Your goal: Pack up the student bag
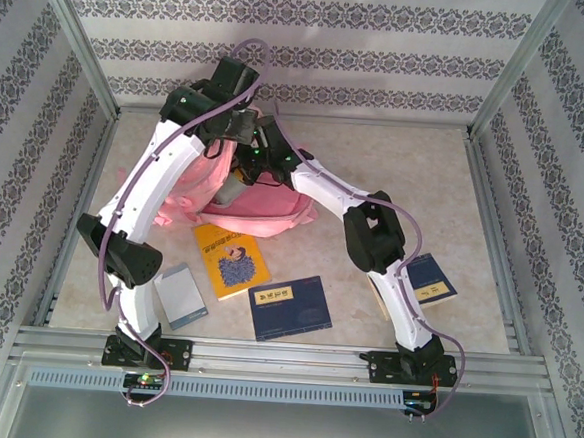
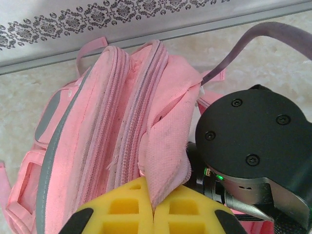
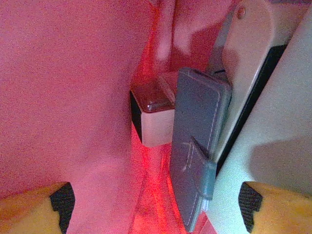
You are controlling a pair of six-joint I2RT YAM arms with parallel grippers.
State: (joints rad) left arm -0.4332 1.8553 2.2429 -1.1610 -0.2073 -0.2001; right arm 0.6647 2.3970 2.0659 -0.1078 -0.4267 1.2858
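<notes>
Patterned wallpaper closes in three sides of a pale stone-look table [image 1: 395,176] framed in aluminium. At its far middle lies the student bag [image 1: 267,212], pink, its mouth facing the arms and its zip pockets showing grey trim in the left wrist view.

The left gripper [image 2: 153,207] has its yellow fingers pressed together on a fold of pink fabric [image 2: 168,146] at the bag's opening. Just right of it sits the black wrist of the other arm.

The right gripper [image 3: 156,200] is down inside the bag with its jaws spread wide – one fingertip at each lower corner of its own view, touching nothing that can be seen. Between pink walls the bag holds a grey-blue stitched case [image 3: 197,146] standing on edge, a small white box [image 3: 153,124] with a clear top beside it on the left, and pale flat panels [image 3: 273,146] to the right – what those are cannot be told.

Nearer on the table lie a yellow book [image 1: 229,260], a grey-white notebook [image 1: 181,295], a dark blue book [image 1: 289,307] and a second blue book [image 1: 431,279] on the right, partly under the right arm.
</notes>
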